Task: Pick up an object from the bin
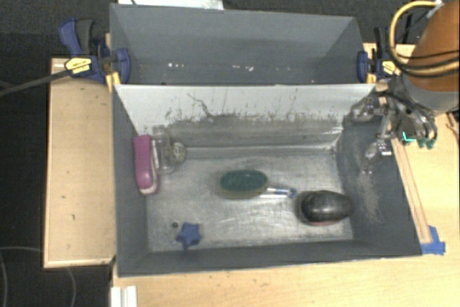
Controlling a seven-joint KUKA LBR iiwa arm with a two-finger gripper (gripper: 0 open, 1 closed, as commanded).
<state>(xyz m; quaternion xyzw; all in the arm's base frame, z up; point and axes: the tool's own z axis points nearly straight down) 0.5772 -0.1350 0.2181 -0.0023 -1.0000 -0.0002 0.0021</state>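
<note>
Claw [377, 144] by bin [230, 108] right wall; dark oval mouse [325, 207] nearby, apart.

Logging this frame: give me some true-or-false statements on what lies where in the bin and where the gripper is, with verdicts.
1. A pink stapler lies along the left wall of the bin. True.
2. The gripper is right over the green brush. False: the gripper is at the bin's right wall, well apart from the brush, which lies mid-floor.
3. The black mouse lies to the right of the brush. True.
4. The small blue piece sits in the far right corner. False: it lies near the front left corner, below the stapler.
</note>
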